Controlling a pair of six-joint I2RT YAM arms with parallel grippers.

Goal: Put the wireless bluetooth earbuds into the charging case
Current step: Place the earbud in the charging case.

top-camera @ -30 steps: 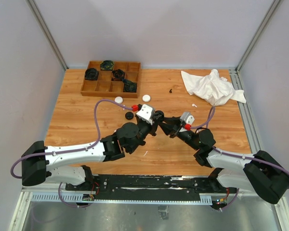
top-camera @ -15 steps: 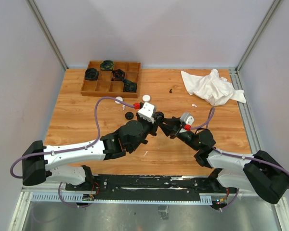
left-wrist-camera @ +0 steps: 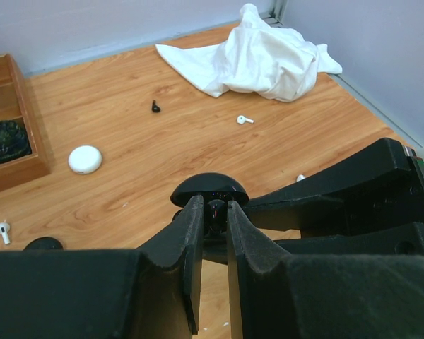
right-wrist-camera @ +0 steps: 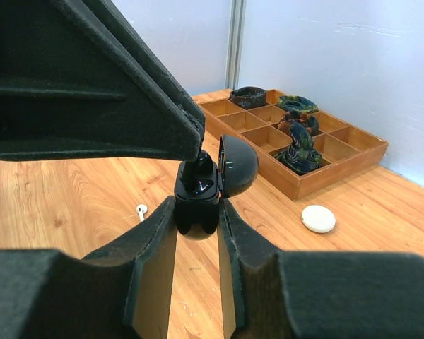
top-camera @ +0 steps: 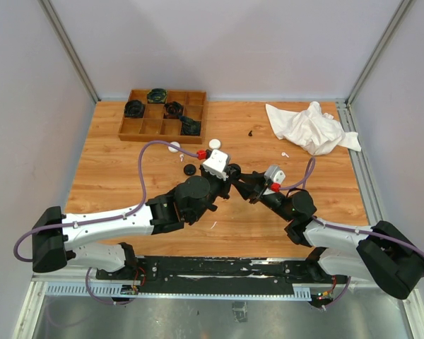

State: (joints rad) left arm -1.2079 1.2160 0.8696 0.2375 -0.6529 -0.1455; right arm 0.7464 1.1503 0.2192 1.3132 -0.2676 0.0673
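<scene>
The right gripper [right-wrist-camera: 197, 212] is clamped on the black case [right-wrist-camera: 196, 227], one finger on each side. It holds the case upright above the table [top-camera: 113, 176] with the lid [right-wrist-camera: 238, 164] swung open. The left gripper [left-wrist-camera: 213, 212] reaches in from across the case, its fingertips directly over the open well. Its fingers are almost together, pinched on a small dark piece that looks like a black earbud [right-wrist-camera: 200, 171]. The earbud's lower end sits inside the case's well, and whether it is fully seated cannot be told.

All other things lie on the table around the case. A loose black earbud [top-camera: 250, 132] lies behind it, well apart, and a white earbud [top-camera: 285, 155] lies behind and to its right. The crumpled cloth [top-camera: 309, 128] is farther off the same way. Two white cases [top-camera: 214, 143] lie behind and to the left of the black case, one of them partly hidden by the left arm's cable. A black puck [top-camera: 189, 169] sits left of the case, just beside the left gripper. The tray [top-camera: 150, 127] stands farthest off behind and to the left, with dark things in several of its compartments. A small white piece [top-camera: 214, 224], likely another earbud, lies in front of the case, between the two arms.
</scene>
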